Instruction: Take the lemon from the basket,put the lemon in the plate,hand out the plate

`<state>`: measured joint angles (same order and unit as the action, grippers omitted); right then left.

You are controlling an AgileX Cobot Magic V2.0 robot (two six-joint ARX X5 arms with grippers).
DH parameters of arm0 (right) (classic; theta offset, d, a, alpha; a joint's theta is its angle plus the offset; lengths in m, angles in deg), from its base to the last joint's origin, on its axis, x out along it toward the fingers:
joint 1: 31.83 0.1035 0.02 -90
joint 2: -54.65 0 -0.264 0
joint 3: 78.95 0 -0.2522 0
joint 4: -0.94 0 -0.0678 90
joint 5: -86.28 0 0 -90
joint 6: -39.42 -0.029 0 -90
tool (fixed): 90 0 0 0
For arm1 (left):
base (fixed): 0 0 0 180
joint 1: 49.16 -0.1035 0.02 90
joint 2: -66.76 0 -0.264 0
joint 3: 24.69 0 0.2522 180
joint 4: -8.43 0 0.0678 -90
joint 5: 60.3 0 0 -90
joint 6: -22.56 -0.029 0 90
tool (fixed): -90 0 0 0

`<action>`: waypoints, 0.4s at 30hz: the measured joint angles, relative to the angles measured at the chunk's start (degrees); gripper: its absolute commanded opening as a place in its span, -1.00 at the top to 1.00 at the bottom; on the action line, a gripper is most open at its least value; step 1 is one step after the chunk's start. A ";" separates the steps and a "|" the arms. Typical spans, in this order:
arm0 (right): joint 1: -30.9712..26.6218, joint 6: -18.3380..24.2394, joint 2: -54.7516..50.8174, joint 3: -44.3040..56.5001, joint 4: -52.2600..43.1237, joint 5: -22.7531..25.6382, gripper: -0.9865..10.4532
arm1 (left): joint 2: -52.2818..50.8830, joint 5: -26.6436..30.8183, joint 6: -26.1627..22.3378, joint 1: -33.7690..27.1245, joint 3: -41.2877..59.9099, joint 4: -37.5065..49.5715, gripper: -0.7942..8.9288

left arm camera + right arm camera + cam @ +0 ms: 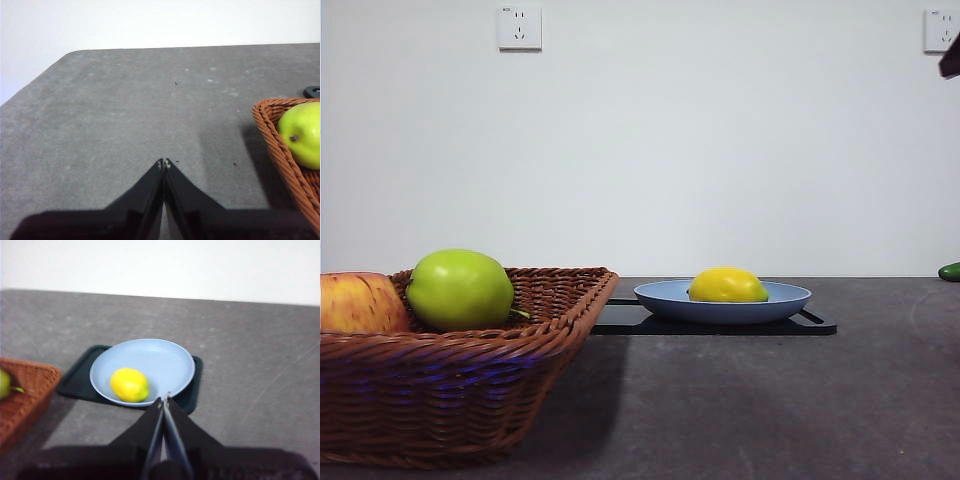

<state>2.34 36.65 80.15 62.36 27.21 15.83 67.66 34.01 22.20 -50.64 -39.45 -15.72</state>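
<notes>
The small bright yellow oval lemon point(727, 285) lies in the round light-blue plate point(790, 298), which sits on a flat black tray point(820, 326) right of the brown woven wicker basket point(460, 400). A round green fruit point(459, 289) and a red-yellow apple point(358, 303) rest in the basket. The right gripper point(165, 399) hovers near the plate, its 2 jaws pressed together, empty. The left gripper point(164, 162), also closed and empty, hangs over bare grey table point(125, 110).
</notes>
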 measured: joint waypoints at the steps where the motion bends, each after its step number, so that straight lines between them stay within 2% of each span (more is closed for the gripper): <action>1: -0.98 1.38 -1.88 0.72 0.28 -0.44 0.82 | 0.00 0.00 0.00 0.00 0.00 0.02 0.82; 4: -5.46 3.61 -6.86 3.82 -0.87 -4.44 0.82 | 0.00 0.00 0.00 0.00 0.00 0.02 0.82; 9: -17.94 4.76 -12.83 13.16 -1.57 -21.03 0.82 | 0.00 0.00 0.00 0.00 0.00 0.02 0.82; 12: -24.04 4.83 -16.24 18.43 -2.16 -26.88 0.82 | 0.00 0.00 0.00 0.00 0.00 0.02 0.82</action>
<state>-21.70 41.48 63.91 80.79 25.05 -11.05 67.66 34.01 22.20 -50.64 -39.45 -15.70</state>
